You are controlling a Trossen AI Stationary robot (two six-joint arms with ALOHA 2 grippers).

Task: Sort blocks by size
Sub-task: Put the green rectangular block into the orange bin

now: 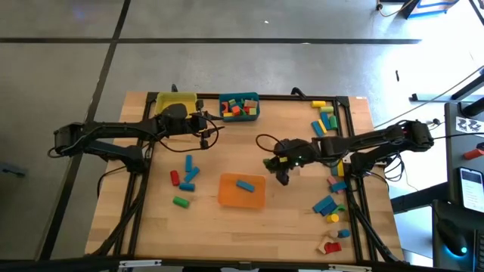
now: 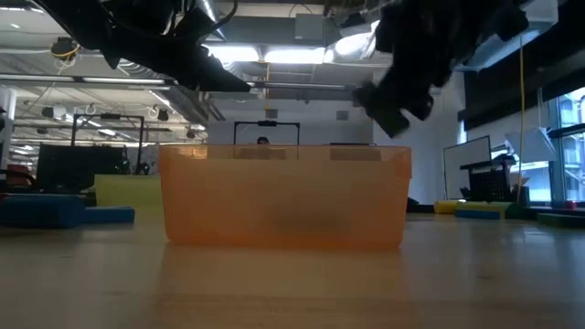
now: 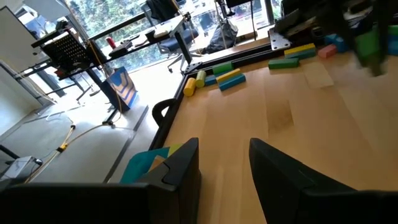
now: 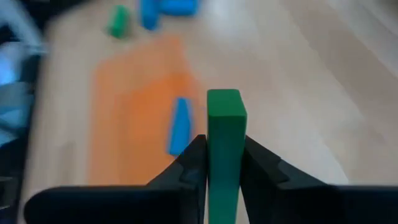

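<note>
From above, the right gripper (image 1: pixel 281 168) hangs just off the orange bin's (image 1: pixel 242 199) right rim near the bench's middle, clamped on a green block (image 1: pixel 271 162); the left gripper (image 1: pixel 203 125), fingers apart on nothing, waits by the yellow bin (image 1: pixel 175 102) at the far edge. At table height, little shows beyond the bin wall. In the right wrist view the block (image 4: pixel 225 155) is pinched low and stands tall, so it may tip or drop short of the bin and its blue block (image 4: pixel 180 124).
</note>
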